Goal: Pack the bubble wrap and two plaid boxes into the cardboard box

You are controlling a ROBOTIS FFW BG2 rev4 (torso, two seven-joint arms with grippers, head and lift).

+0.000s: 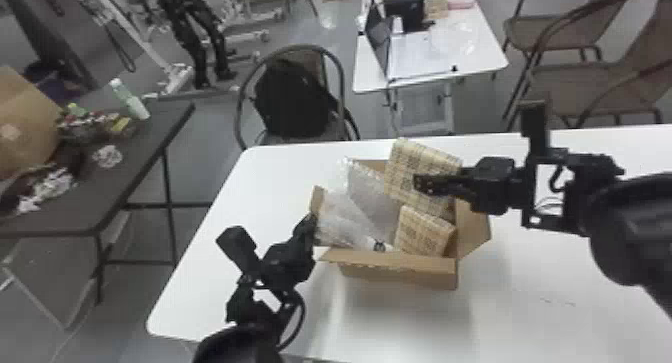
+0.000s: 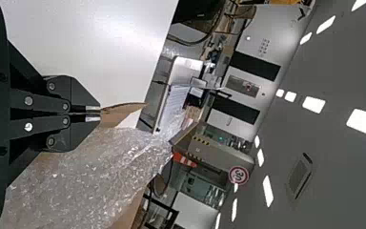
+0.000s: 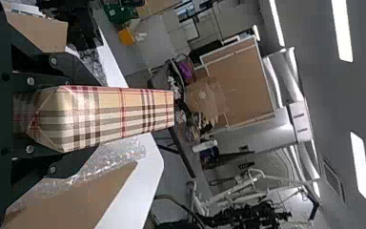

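Beyond the white table [image 1: 240, 227], shows a black backpack [image 1: 292, 102] on a chair [image 1: 316, 62]. Has bubble wrap [image 1: 342, 222] and one plaid box [image 1: 422, 233] inside the cardboard box [image 1: 400, 276]. Pinches the other plaid box [image 1: 410, 159], tilted at the far side, in the right gripper [image 1: 425, 184]; nips a cardboard flap [image 2: 119, 113] in the left gripper [image 1: 313, 219].

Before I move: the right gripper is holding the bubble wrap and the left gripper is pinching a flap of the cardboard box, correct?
Not quite. The right wrist view shows a plaid box held in the right gripper, not bubble wrap. The rest stands: the left gripper is pinching a flap of the cardboard box.
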